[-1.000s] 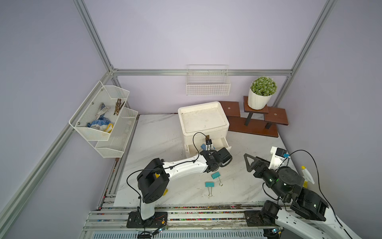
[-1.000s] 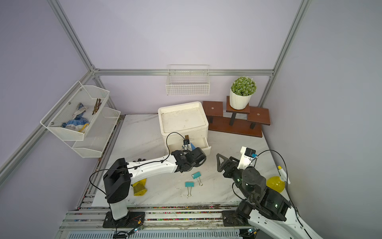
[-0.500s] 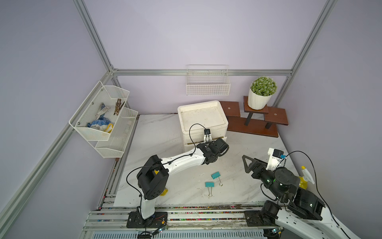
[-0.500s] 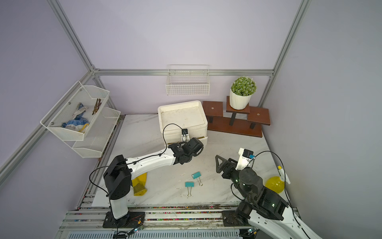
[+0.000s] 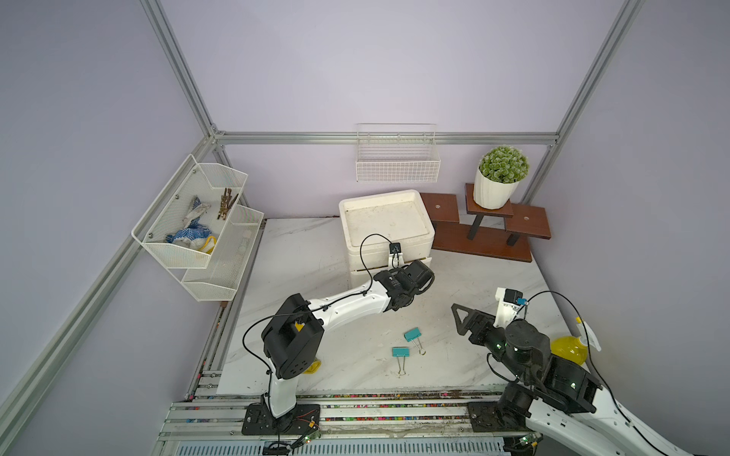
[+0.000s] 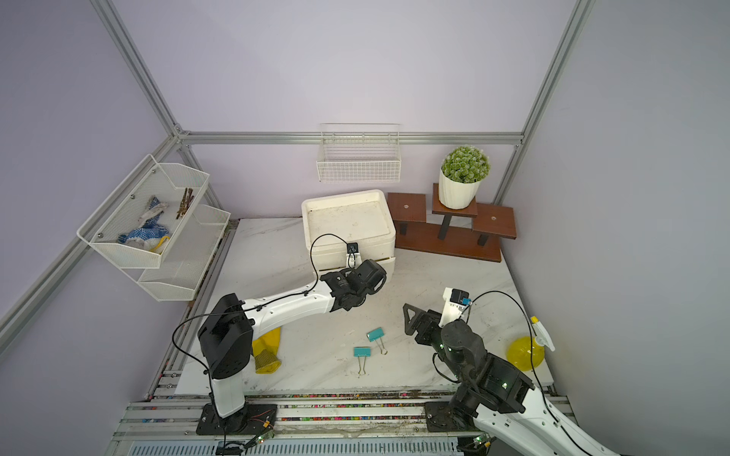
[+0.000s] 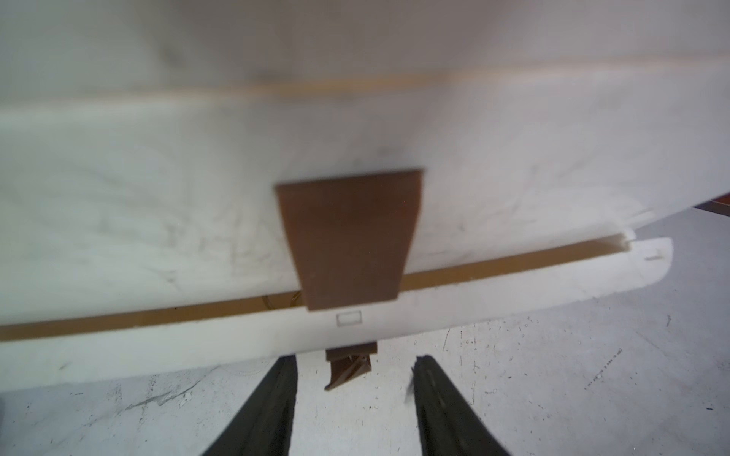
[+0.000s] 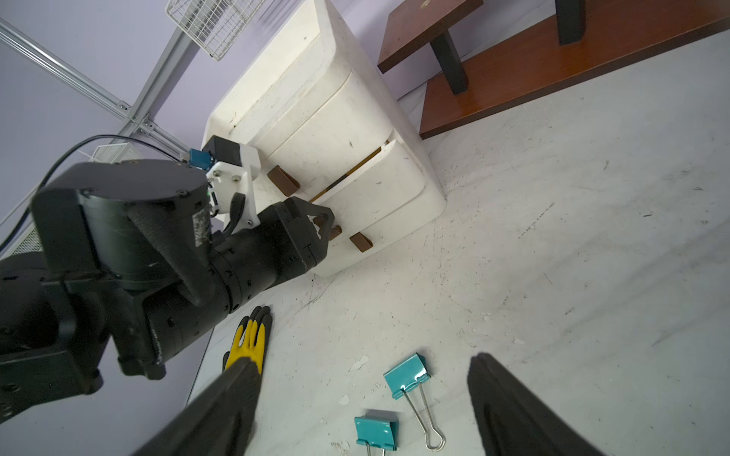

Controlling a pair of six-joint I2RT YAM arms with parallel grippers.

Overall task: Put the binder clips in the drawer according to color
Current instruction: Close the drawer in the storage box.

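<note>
Veining runs through the glossy white surface (image 5: 300, 252) in both top views. At the back you have a rounded, scuffed white plastic drawer unit (image 5: 385, 221), and out in front of it lie two folded-metal clips, the farther teal clip (image 5: 412, 334) and the nearer teal clip (image 5: 400, 351). They sit just beside each other, thin silver wire loops lying flat. Your left arm (image 5: 347, 304) reaches to the unit's front. Your right hand (image 5: 460, 321) hovers to the right of the clips, its dark triangular fingers spread wide. In a top view a limp yellow rubber glove (image 6: 266, 351) lies by the left arm's base, and a round-bodied yellow spray bottle (image 6: 525, 351) sits at the right edge. From the left wrist, your left hand (image 7: 353, 361) shows two matte black fingers (image 7: 276, 402) set a little apart. They straddle a small brown tab handle (image 7: 349, 367) without visibly touching it. That drawer front (image 7: 237, 339) stands slightly ajar, with a tan slit above it, beneath a larger flat brown tab (image 7: 349, 237). From the right wrist, the right hand's dark fingers frame both clips, whose boxy bodies and slim wire loops look sharp against the speckled surface. The glove's black fingertips show beyond one finger.
</note>
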